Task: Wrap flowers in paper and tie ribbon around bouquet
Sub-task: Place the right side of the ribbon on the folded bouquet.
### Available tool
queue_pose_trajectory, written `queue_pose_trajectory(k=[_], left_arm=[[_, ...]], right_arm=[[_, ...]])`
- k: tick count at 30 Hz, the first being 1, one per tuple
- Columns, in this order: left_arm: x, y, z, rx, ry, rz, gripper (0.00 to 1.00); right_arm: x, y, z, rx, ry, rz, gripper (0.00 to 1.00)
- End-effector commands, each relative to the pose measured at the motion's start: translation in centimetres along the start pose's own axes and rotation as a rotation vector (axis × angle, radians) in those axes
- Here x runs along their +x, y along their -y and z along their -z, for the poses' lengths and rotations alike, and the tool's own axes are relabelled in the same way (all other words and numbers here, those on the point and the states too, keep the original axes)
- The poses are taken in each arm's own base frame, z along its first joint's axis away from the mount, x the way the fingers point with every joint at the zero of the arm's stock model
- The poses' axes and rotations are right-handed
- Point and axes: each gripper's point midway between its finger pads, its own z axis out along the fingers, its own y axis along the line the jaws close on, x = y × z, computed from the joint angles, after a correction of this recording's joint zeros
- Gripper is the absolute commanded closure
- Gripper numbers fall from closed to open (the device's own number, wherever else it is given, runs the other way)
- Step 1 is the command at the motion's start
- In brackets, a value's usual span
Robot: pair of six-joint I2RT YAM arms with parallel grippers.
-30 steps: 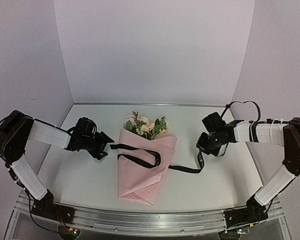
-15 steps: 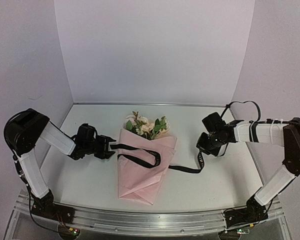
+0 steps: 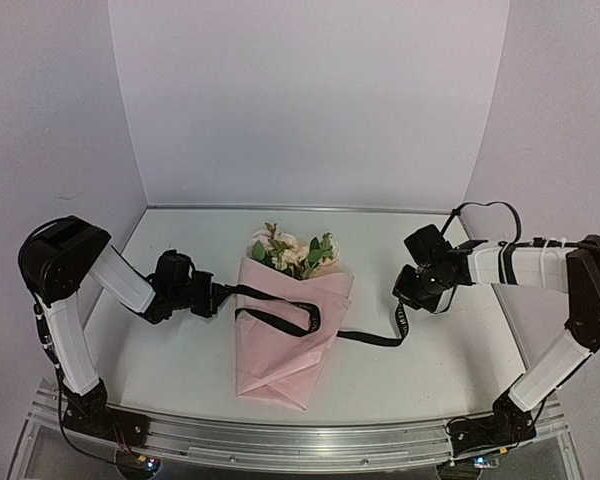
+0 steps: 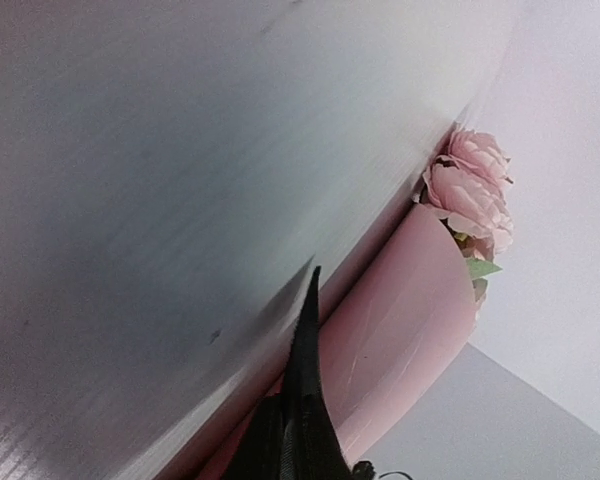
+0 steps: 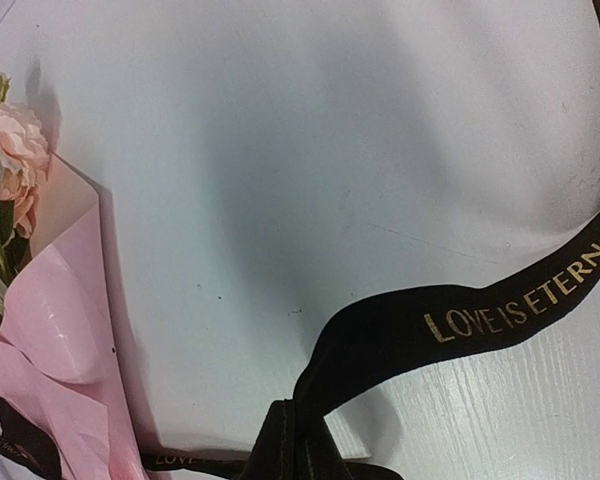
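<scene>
Left arm has dropped lower and slid in toward the bouquet [image 3: 285, 345] over the last second. Back then the left pincer [image 3: 212, 297] was spread wide and short of the ribbon [image 3: 365, 338]; now we see it pressed together on the ribbon's left end, right beside the paper [image 3: 280, 375]. In the left wrist view a black strip rises edge-on from between the closed fingers, so we'd call that a pinch. The right arm hasn't budged.

The right pincer [image 3: 405, 303] is clamped on the other end of the ribbon. Its wrist view shows the strip running out from the fingers and curving off to the right, with gold lettering reading "LOVE IS ETERNAL".

The bouquet lies in the middle of the desk [image 3: 170, 350] — the narrow folded end points at the arm bases, and the flowers [image 3: 292, 252] poke out of the wide end toward the back wall. The ribbon crosses over the pink cone just below the blooms, loops on top of the paper, then trails across the desk to the right and bends up to the right pincer. Both arms sit low, one on each side of the bouquet.
</scene>
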Motion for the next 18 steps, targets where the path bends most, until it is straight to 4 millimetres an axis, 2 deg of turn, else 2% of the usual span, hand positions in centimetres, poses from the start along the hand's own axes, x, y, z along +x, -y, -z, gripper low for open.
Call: queue_pose_trajectory(k=[1, 4, 7, 9, 11, 12, 14, 16, 17, 18], left_arm=[[0.0, 3.9, 0.1, 0.092, 0.009, -0.142, 0.99], [0.5, 5.9, 0.8, 0.104, 0.02, -0.264, 1.0], [1.6, 9.2, 1.7, 0.123, 0.028, -0.43, 1.0], [3.1, 12.4, 2.4, 0.176, 0.012, -0.546, 1.0], [5.3, 14.5, 2.9, 0.216, -0.041, -0.655, 1.0], [7.4, 16.7, 3.3, 0.27, -0.08, -0.733, 1.0], [11.8, 18.7, 3.6, 0.329, -0.176, -0.873, 1.0], [17.1, 20.2, 3.8, 0.373, -0.28, -1.031, 1.0], [19.9, 20.5, 3.7, 0.385, -0.33, -1.109, 1.0], [22.0, 19.9, 3.4, 0.384, -0.392, -1.161, 1.0]], right_arm=[[-0.8, -0.9, 1.3, -0.02, 0.032, 0.022, 1.0], [-1.0, -1.0, 1.5, -0.02, 0.037, 0.029, 1.0], [-1.2, -1.3, 1.8, -0.026, 0.04, 0.038, 1.0], [-1.4, -1.6, 2.0, -0.032, 0.044, 0.045, 1.0], [-1.7, -1.9, 2.5, -0.039, 0.048, 0.053, 1.0], [-1.8, -2.1, 2.7, -0.043, 0.051, 0.056, 1.0], [-2.1, -2.4, 3.1, -0.049, 0.057, 0.065, 1.0], [-2.4, -2.8, 3.4, -0.054, 0.061, 0.069, 1.0], [-2.5, -3.0, 3.5, -0.061, 0.059, 0.071, 1.0], [-2.6, -3.2, 3.4, -0.066, 0.054, 0.073, 1.0]])
